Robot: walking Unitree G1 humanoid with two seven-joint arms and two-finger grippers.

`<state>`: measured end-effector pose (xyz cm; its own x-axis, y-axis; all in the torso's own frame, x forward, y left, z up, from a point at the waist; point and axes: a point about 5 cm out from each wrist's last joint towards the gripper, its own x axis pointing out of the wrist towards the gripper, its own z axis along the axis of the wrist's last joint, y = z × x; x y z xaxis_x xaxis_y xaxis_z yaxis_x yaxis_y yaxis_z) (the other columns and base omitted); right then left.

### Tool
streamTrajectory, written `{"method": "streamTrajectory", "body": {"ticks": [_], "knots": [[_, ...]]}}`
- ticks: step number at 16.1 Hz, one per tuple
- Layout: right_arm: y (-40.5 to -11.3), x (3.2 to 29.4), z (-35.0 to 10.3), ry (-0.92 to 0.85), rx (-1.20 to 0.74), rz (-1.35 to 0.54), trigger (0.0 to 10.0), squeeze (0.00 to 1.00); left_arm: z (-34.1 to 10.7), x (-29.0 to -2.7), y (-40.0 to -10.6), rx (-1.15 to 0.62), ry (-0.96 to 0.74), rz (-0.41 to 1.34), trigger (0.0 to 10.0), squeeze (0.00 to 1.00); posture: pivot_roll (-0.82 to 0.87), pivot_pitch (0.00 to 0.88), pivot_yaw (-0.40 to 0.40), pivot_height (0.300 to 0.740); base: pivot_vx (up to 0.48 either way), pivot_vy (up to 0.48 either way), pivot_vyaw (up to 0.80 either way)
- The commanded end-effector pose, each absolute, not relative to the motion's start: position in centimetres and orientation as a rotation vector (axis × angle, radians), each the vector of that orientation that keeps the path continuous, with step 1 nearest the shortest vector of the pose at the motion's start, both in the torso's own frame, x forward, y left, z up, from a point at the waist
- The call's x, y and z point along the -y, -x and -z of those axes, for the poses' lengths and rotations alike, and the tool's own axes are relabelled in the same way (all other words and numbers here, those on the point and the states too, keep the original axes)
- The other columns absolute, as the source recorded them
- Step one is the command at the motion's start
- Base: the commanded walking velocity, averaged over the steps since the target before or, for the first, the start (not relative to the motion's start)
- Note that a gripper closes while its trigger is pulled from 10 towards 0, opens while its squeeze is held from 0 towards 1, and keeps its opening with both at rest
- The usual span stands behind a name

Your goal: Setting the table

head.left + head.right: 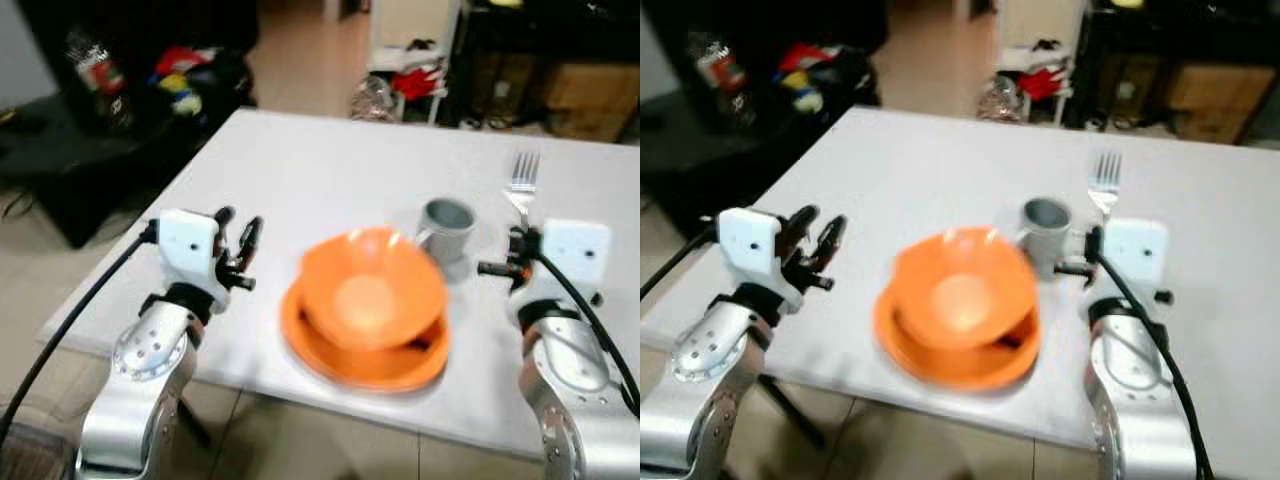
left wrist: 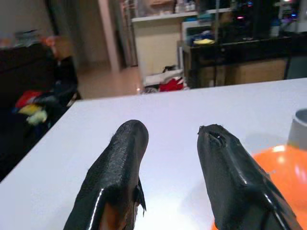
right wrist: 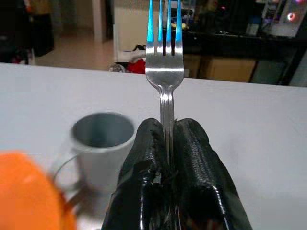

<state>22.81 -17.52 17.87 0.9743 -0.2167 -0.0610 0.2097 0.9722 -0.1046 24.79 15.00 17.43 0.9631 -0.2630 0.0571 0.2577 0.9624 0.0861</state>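
An orange bowl [image 1: 372,288] sits in an orange plate [image 1: 362,358] near the front edge of the white table [image 1: 320,170]. Behind it to the right stands a grey mug [image 1: 446,228]. My right gripper [image 3: 169,132] is shut on the handle of a silver fork [image 3: 165,57], whose tines point away over the table, just right of the mug. The fork [image 1: 522,180] rises above the right wrist. My left gripper [image 1: 237,238] hovers open over the table left of the bowl, with nothing between its fingers [image 2: 120,163].
Dark furniture with coloured clutter [image 1: 180,75] stands to the far left beyond the table. A white shelf with red items [image 1: 415,75] and cardboard boxes [image 1: 590,95] lie behind. The table's far half is bare.
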Motion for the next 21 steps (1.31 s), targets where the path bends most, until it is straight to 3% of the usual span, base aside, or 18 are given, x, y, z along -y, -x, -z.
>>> {"method": "streamTrajectory", "body": {"ticks": [1, 4, 7, 12, 19, 21], "knots": [[-22.6, 16.9, -18.0, 0.085, -0.078, 0.200, 10.0, 0.00, -16.9, -15.9, -24.9, 0.039, -0.093, 0.242, 10.0, 0.00, -0.04, 0.000, 0.053, 0.740, 0.000, 0.480, -0.80], [-22.2, 17.0, -17.1, 0.086, -0.145, 0.188, 10.0, 0.00, -17.0, -16.0, -25.2, 0.042, -0.103, 0.243, 10.0, 0.00, -0.04, 0.000, 0.064, 0.740, 0.000, 0.447, -0.80], [-22.2, 17.2, -16.6, 0.082, -0.184, 0.182, 10.0, 0.00, -17.0, -16.2, -25.1, 0.042, -0.157, 0.238, 10.0, 0.00, -0.03, 0.000, 0.064, 0.740, 0.000, -0.320, -0.80], [-23.4, 18.2, -16.3, 0.089, -0.241, 0.075, 10.0, 0.00, -17.0, -16.9, -24.2, 0.016, -0.127, 0.225, 10.0, 0.00, -0.01, 0.000, 0.060, 0.740, 0.000, 0.000, 0.00], [-25.2, 19.8, -14.8, 0.116, -0.402, -0.208, 10.0, 0.00, -17.0, -17.4, -22.2, -0.074, -0.133, 0.477, 10.0, 0.00, 0.01, 0.000, 0.051, 0.740, 0.000, 0.000, 0.00], [-25.7, 19.9, -14.0, 0.099, -0.446, -0.177, 10.0, 0.00, -17.1, -17.9, -21.2, -0.103, -0.128, 0.541, 10.0, 0.00, 0.02, 0.000, 0.045, 0.740, 0.000, 0.000, 0.00]]}}
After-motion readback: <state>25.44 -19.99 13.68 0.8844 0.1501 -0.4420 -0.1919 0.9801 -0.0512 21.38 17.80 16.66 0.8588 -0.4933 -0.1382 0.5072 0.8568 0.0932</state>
